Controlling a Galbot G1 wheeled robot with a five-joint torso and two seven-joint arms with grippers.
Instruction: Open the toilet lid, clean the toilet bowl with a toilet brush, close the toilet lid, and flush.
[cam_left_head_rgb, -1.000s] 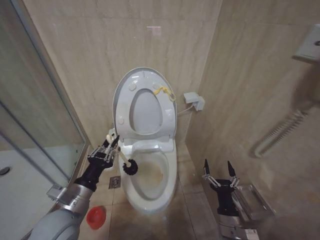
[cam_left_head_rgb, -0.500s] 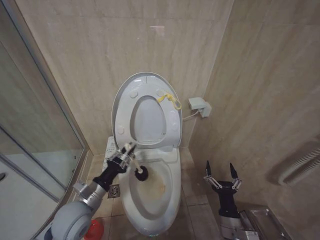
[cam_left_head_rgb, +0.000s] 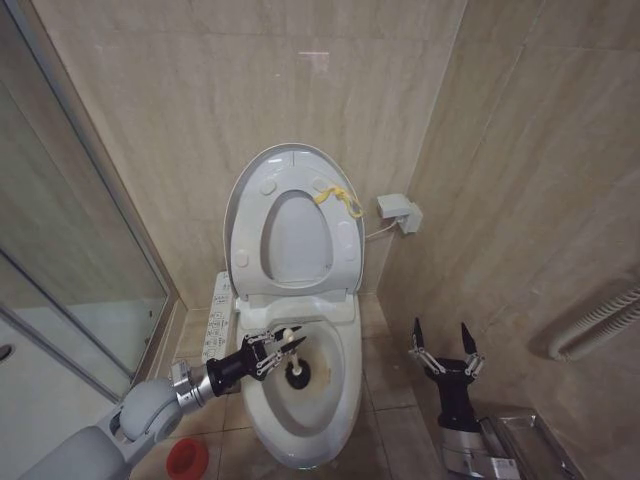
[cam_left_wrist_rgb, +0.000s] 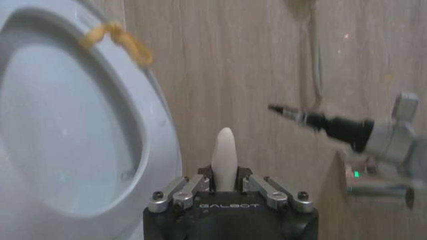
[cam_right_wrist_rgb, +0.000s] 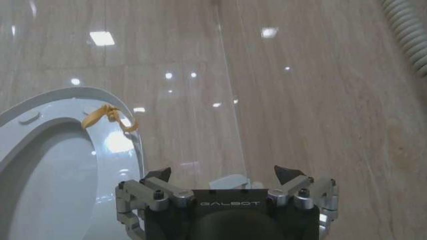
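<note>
Lid: one, raised against the wall, yellow strap at its top.
Brush: one, head inside the bowl, near its middle.
Left gripper: clamped on the brush handle.
Right gripper: fingers apart, idle beside the bowl.
Holder: one, red, on the floor.

Bowl mouth lies open from above; the raised lid walls its rear. Left gripper with brush occupies the bowl's left rim. Right gripper stands beside the bowl's right, fingers spread, tiled wall behind.
</note>
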